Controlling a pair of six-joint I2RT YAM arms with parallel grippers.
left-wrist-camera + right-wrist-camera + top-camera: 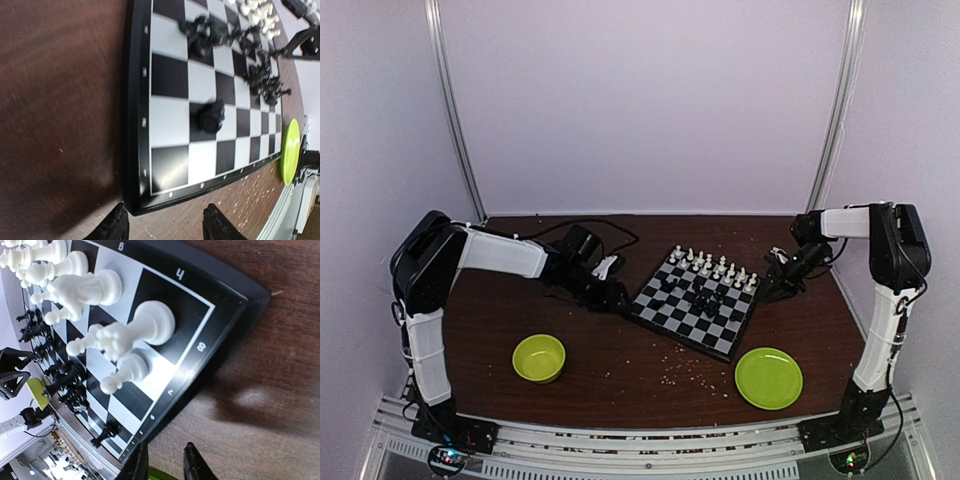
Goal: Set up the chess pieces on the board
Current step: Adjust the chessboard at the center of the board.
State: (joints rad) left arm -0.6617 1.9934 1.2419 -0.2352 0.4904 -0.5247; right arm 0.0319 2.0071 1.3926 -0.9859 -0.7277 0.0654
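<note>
The board (672, 312) lies slanted at the middle of the table. White chess pieces (712, 266) line its far edge, and black ones (705, 296) cluster near its centre. My left gripper (612, 297) sits low at the board's left corner. In the left wrist view it (167, 227) is open and empty, just off the board's (170, 120) rim, with a lone black piece (210, 116) ahead. My right gripper (776, 288) is at the board's right corner. In the right wrist view it (166, 466) is slightly open with nothing between its fingers, beside white pieces (150, 322) and a black pawn (105, 432).
A green bowl (539, 357) stands front left and a flat green plate (769, 378) front right. Pale specks are scattered on the brown table (620, 380) in front of the board. Dark cables lie behind the left arm.
</note>
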